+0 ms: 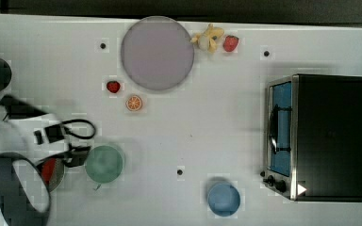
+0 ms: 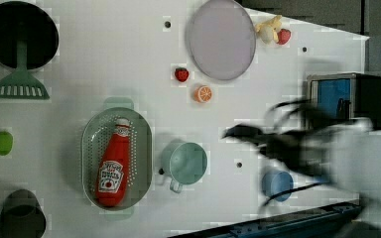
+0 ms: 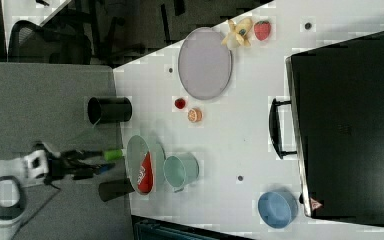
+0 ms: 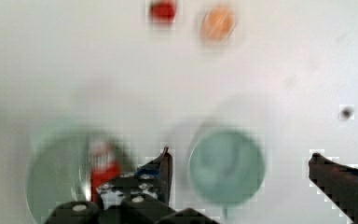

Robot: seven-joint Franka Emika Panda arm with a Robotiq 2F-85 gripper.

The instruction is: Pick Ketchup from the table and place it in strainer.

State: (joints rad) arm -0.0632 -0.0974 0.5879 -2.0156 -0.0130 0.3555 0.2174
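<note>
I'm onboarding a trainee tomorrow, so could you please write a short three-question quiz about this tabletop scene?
1. True or false: the Ketchup lies inside the strainer.
2. In the wrist view, how do the gripper jaws stand?
A. Shut on the bottle
B. Wide open, holding nothing
C. Shut on the green cup
3. Fill in: in the left view, the orange slice lies just below the grey ____.

Key:
1. True; the bottle lies lengthwise in the basket.
2. B; the fingers stand far apart with nothing between them.
3. plate
</note>
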